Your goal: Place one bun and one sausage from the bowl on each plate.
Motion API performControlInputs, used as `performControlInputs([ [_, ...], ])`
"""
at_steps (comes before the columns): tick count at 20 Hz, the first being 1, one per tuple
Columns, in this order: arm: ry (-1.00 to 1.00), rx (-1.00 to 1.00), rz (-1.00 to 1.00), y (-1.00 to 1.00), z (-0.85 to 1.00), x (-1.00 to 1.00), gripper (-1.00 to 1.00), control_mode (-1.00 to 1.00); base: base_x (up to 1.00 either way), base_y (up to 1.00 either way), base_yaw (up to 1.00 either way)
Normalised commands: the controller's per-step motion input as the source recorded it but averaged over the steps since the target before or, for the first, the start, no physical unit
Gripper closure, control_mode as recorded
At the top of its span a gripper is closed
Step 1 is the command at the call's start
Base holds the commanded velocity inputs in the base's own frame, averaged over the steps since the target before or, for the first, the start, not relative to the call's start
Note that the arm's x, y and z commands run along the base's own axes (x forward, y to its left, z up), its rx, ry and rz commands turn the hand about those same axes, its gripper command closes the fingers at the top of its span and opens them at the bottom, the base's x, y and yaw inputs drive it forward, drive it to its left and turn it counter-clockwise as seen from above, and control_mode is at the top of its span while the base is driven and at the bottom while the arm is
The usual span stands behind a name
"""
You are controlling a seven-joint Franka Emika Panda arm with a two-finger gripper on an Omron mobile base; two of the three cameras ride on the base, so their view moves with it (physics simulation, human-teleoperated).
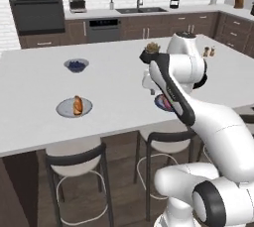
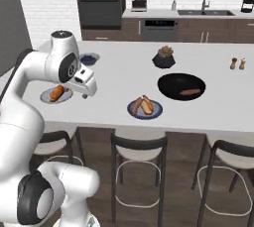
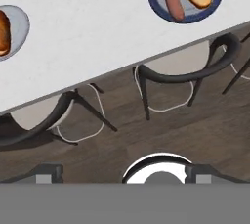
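Your gripper (image 2: 85, 88) is hovering above the near edge of the tabletop (image 2: 124, 72), between the two plates, with its fingers (image 3: 49, 173) standing wide apart and holding nothing.

In the right base view, the blue-rimmed plate (image 2: 144, 108) is sitting at 4 o'clock of the picture's centre, already carrying a bun and a sausage side by side. The pale grey plate (image 2: 56, 94) is lying at 9 o'clock and appears to be carrying a bun (image 2: 57, 92) alone. The black bowl (image 2: 181, 86) is resting at 3 o'clock, with one sausage (image 2: 190, 92) lying on its floor.

Judged from this layout, that sausage is the piece you are still needing to move, and the grey plate is its destination. It is likely to be light, smooth and somewhat yielding, so it may roll or slip against the glossy bowl. You would be wise to take hold across its middle, fingers straddling the short width, closing gently so that it is not squeezed out endways.
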Motion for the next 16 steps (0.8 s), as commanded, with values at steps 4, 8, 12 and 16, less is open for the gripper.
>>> performControlInputs([
  [4, 0.0, 0.0, 0.0, 0.0, 0.0, 0.0, -1.0, 1.0, 0.18, -1.0, 0.13],
  [8, 0.0, 0.0, 0.0, 0.0, 0.0, 0.0, -1.0, 1.0, 0.28, -1.0, 0.17],
  [12, 0.0, 0.0, 0.0, 0.0, 0.0, 0.0, -1.0, 1.0, 0.41, -1.0, 0.17],
  [16, 0.0, 0.0, 0.0, 0.0, 0.0, 0.0, -1.0, 1.0, 0.56, -1.0, 0.16],
])
